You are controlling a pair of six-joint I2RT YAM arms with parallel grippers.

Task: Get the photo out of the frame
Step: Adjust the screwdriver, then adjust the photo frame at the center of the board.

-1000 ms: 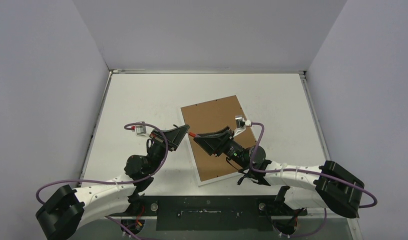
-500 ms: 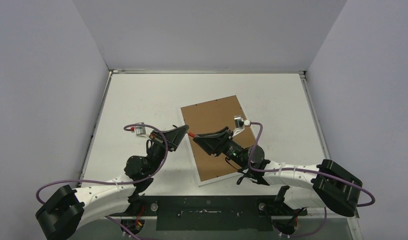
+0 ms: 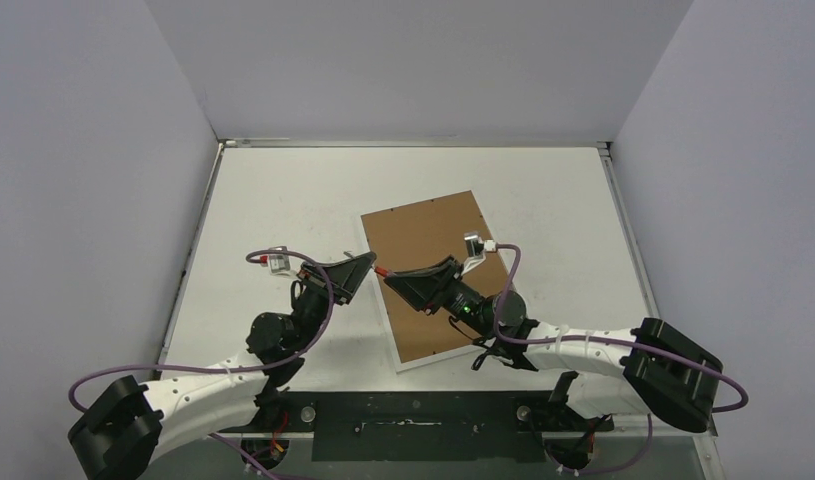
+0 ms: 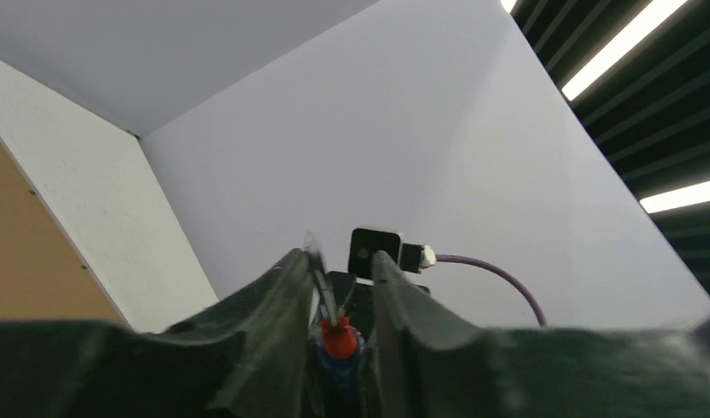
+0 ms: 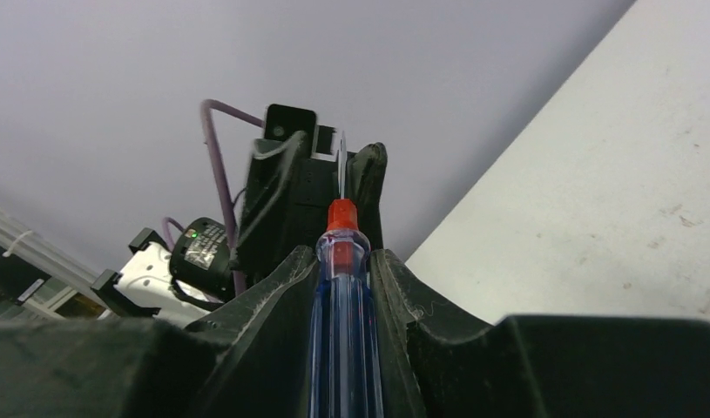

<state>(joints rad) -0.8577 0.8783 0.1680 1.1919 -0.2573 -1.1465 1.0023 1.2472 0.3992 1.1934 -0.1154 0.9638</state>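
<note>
1. frame (image 3: pixel 423 232): laid flat near the middle of the bench (image 3: pixel 283 195), brown back uppermost, with a narrow white border showing along its left and near edges. The photo is hidden from this side.
2. right pincer (image 5: pixel 342 254): closed snugly on the handle of the red-and-blue screwdriver (image 5: pixel 341 296) and held over the frame's left edge, the shaft pointed leftward.
3. left pincer (image 3: pixel 367 262): held at the outer side of that same edge, tip to tip with the right pincer. Its jaws are parted a little, and the thin shaft is seen loose between them.
</note>
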